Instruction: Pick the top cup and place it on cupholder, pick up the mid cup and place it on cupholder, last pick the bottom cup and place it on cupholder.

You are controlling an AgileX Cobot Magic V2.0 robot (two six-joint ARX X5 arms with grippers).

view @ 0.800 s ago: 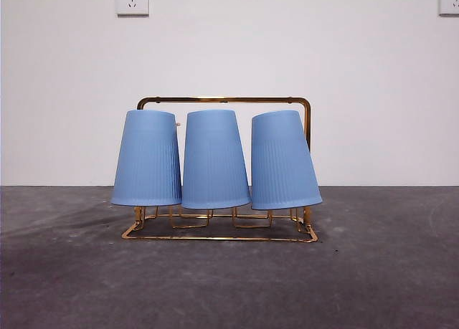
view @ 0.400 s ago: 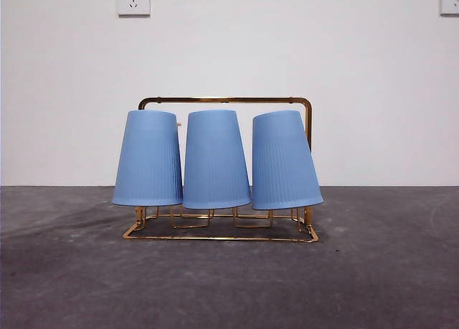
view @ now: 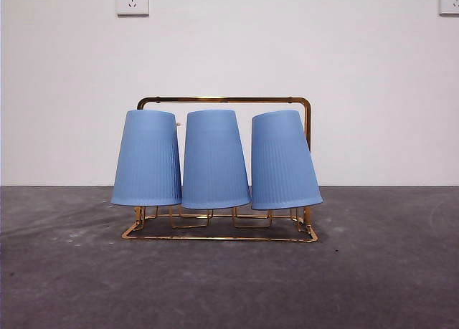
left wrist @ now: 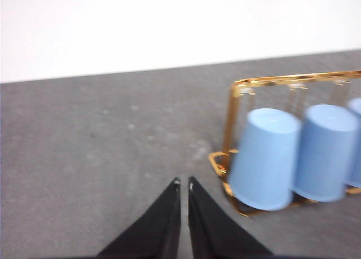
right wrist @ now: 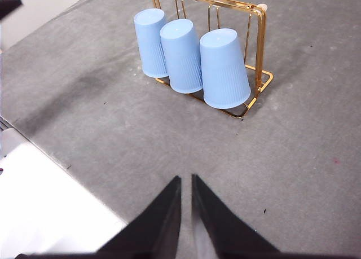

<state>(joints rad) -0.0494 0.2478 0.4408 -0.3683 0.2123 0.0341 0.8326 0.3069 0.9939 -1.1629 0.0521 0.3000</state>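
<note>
You have three ribbed blue plastic cups (view: 215, 160) inverted side by side on the gold wire cupholder (view: 222, 99). Your left gripper (left wrist: 183, 183) and right gripper (right wrist: 185, 179) hang clear, near side, jaws together, empty.

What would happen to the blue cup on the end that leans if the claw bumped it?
The leaning cup would probably wobble or slide off, since it sits upside down and tilted on the gold cupholder, not straight like the middle cup. It looks thin and ribbed, so likely light and a bit squashy. The wire rack might scoot too.
</note>
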